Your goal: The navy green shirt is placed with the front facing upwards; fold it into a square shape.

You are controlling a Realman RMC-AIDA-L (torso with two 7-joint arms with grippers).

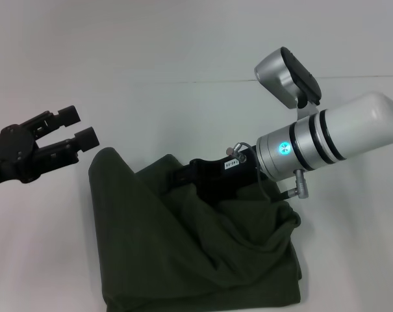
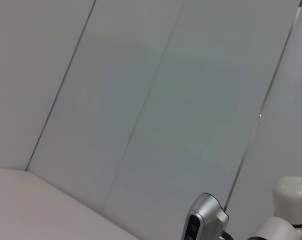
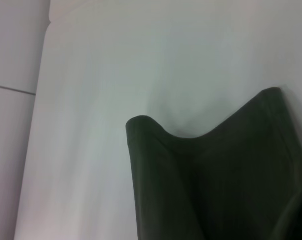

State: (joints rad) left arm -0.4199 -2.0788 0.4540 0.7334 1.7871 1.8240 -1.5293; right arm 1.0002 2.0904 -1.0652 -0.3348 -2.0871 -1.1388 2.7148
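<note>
Matt, soft olive cloth shirt (image 1: 202,253) on smooth matt white table (image 1: 151,52)

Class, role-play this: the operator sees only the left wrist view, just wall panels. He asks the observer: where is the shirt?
Observer: The navy green shirt lies crumpled on the white table, partly folded over.
Operator: And my left gripper?
Observer: The left gripper hangs open and empty beside the shirt's left corner.
Operator: The right one?
Observer: The right gripper is down at the shirt's far edge, where cloth stands up in a ridge.
</note>
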